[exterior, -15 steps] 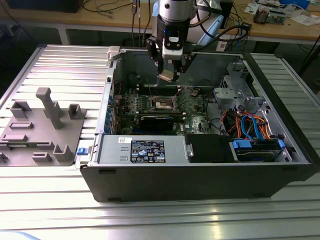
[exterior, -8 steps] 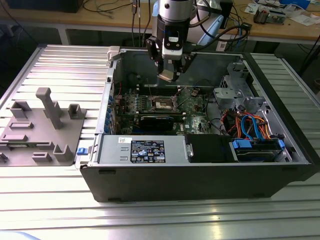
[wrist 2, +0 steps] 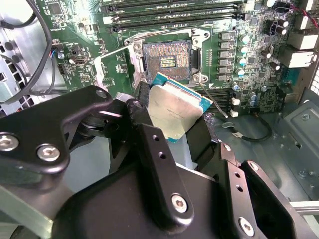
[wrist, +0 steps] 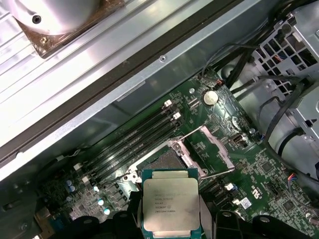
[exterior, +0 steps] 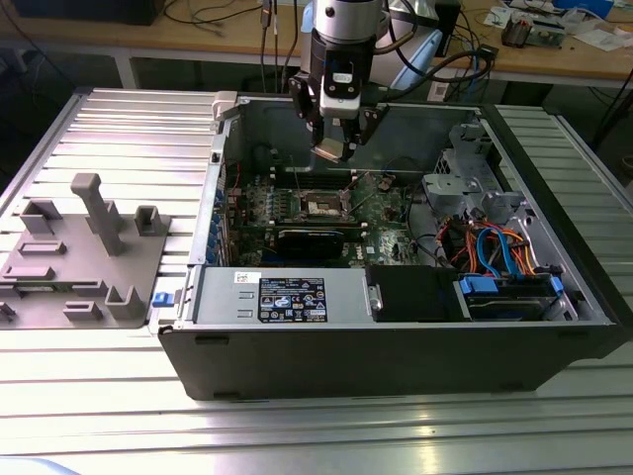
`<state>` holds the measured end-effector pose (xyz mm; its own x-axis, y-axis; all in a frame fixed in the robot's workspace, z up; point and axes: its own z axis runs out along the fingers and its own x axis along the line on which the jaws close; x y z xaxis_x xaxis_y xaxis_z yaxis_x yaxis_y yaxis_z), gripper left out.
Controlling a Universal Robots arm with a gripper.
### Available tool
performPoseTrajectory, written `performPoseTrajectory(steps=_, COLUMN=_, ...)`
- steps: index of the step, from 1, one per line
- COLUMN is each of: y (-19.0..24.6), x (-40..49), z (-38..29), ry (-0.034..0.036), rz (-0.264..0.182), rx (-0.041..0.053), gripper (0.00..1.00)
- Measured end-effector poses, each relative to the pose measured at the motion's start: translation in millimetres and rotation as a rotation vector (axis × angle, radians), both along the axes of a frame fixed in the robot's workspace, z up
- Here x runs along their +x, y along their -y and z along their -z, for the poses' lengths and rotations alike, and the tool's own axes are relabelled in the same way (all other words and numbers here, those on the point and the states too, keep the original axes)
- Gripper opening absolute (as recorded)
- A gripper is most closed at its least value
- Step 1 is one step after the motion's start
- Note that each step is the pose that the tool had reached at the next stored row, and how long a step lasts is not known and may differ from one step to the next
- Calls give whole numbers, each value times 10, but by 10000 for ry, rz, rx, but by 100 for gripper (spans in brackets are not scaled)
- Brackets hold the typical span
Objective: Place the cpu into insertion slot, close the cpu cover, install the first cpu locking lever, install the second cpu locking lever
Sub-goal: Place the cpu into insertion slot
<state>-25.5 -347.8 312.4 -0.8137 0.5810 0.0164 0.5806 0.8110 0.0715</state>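
Over the middle of the green board [exterior: 384, 216] inside the open computer case [exterior: 396, 368], the gripper [exterior: 332, 148] has its jaws clamped on opposite edges of the cpu [wrist 2: 174, 112], which is held metal top up and clear of the board. The insertion slot [wrist 2: 167, 59] lies below, just past the chip's leading corner, with its dark centre uncovered.

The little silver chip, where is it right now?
The cpu is held in the gripper in the upper middle of the exterior view, inside the open computer case and above the insertion slot, not yet in it.
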Motion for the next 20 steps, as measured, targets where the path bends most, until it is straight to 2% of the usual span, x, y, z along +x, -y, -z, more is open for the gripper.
performPoseTrajectory(steps=20, y=0, x=0, z=2, ry=0, rz=324, rx=0, gripper=54)
